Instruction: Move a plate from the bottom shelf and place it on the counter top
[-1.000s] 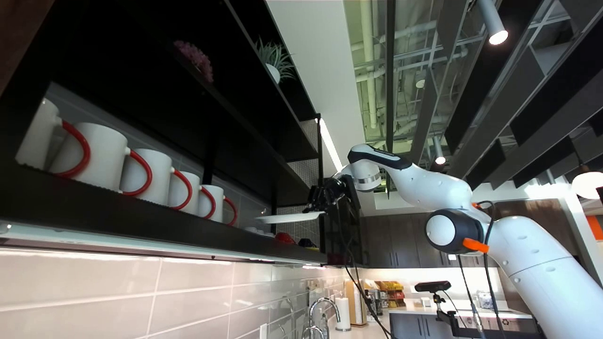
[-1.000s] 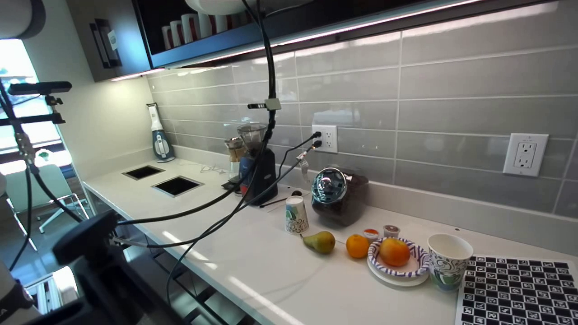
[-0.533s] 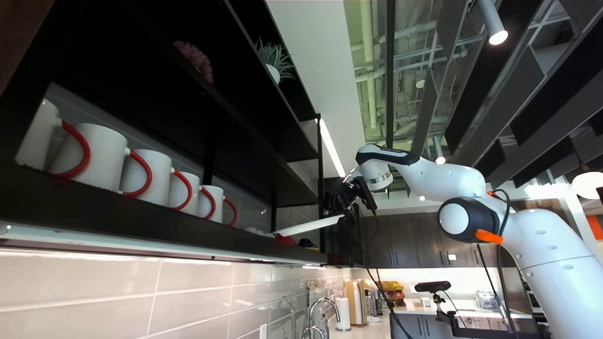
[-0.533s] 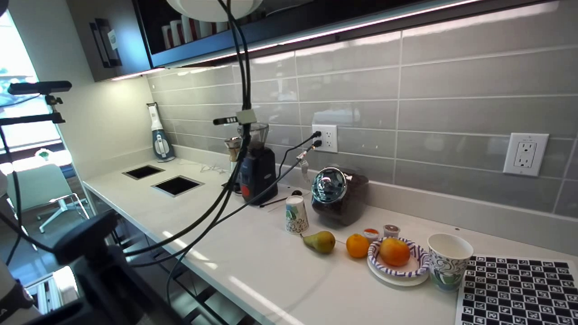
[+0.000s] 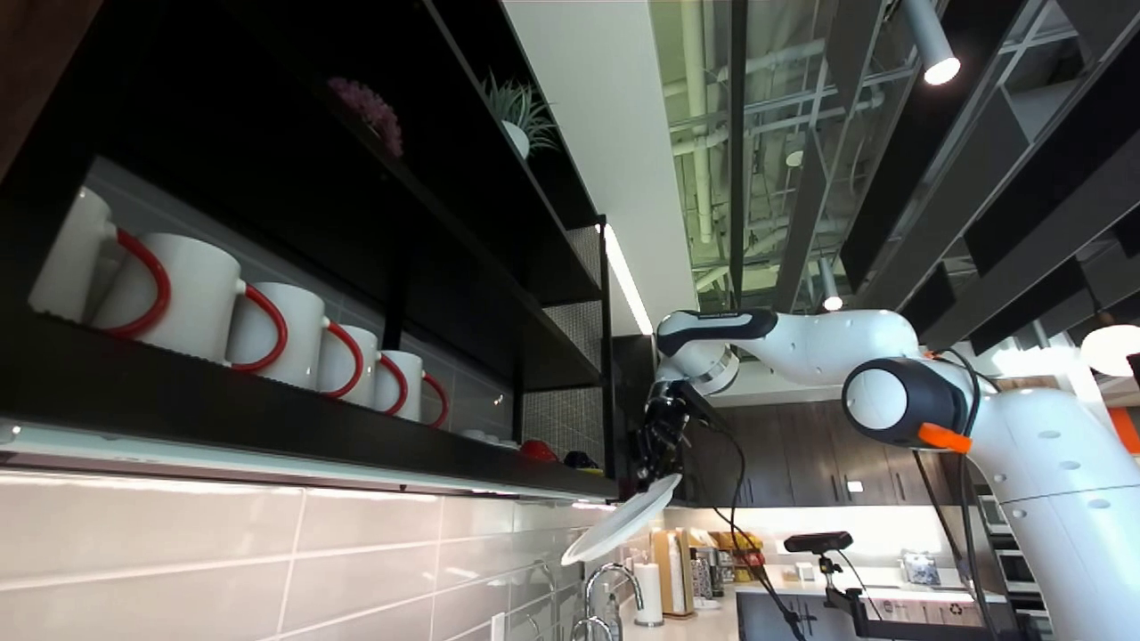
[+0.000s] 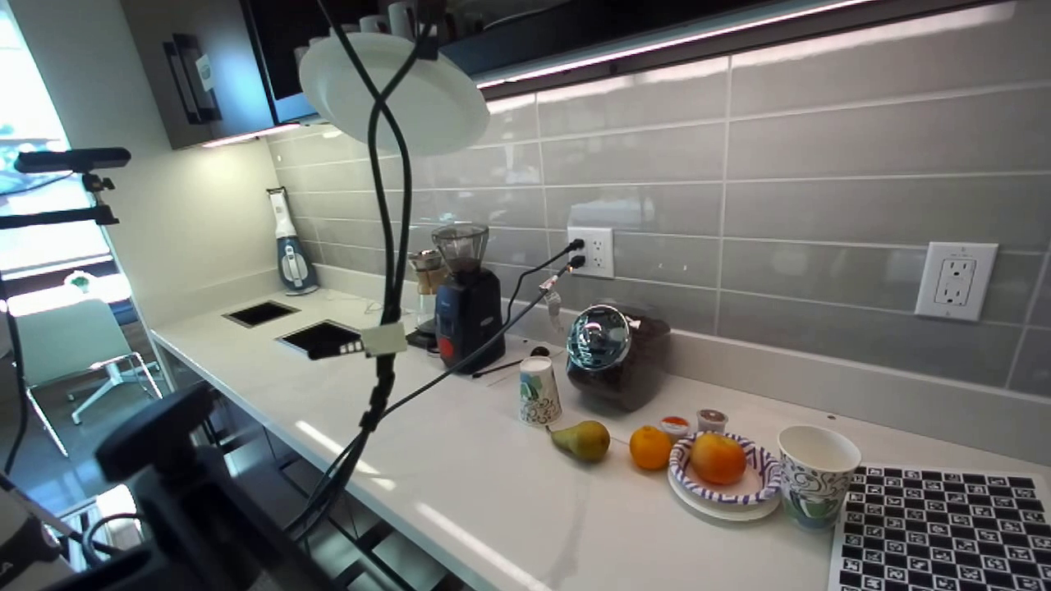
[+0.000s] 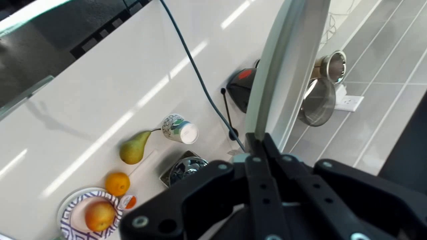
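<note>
And the gripper (image 7: 261, 138) has it: clamped tight on the plate (image 5: 622, 521), its tips pinching the rim in the wrist view! The plate is in mid-air, well above the counter top (image 6: 484, 492), steeply tilted, the gripped edge the high side, one broad pale face turned to the camera in an exterior view where black cables (image 6: 382, 386) hang across it. Also above the counter top runs the bottom shelf (image 5: 312, 432), a line of white mugs (image 5: 205, 294) with red handles standing on it, and a rounded red object (image 5: 538, 450) farther along. Down on the counter top, what a crowd: a pear (image 6: 585, 442) lying on its side, an orange (image 6: 649, 447) just beside it, a reddish fruit (image 6: 717, 458) sitting in a patterned bowl (image 6: 764, 470). There's a small paper cup (image 6: 539, 396) upside down and a large paper cup (image 6: 817, 480) upright, both on the counter top too. Toward the back of the counter top stands a coffee grinder (image 6: 466, 308), and flat on the counter top lies a checkered board (image 6: 944, 525), partly in view.
</note>
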Tool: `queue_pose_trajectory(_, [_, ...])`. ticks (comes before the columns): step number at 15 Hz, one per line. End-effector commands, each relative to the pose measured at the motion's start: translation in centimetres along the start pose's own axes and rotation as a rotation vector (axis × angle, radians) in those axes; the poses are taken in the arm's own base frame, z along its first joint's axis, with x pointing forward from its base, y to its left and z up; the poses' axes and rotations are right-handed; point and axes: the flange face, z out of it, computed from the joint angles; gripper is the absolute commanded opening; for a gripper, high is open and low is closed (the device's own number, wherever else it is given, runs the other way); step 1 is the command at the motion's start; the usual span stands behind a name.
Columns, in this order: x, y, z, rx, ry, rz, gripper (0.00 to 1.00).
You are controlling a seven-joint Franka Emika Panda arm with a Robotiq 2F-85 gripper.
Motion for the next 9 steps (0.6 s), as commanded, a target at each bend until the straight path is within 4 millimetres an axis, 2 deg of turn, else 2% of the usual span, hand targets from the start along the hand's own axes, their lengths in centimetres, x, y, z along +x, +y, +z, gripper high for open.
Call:
queue_pose_trajectory(1, [0.3, 0.4, 0.6, -0.005, -0.001, 0.011, 0.03])
queue_pose_trajectory(7, [-0.2, 0.3, 0.5, -0.008, 0.004, 0.021, 0.01])
queue_pose_trajectory(9, [1.1, 1.5, 2.9, -0.077, 0.013, 0.078, 0.01])
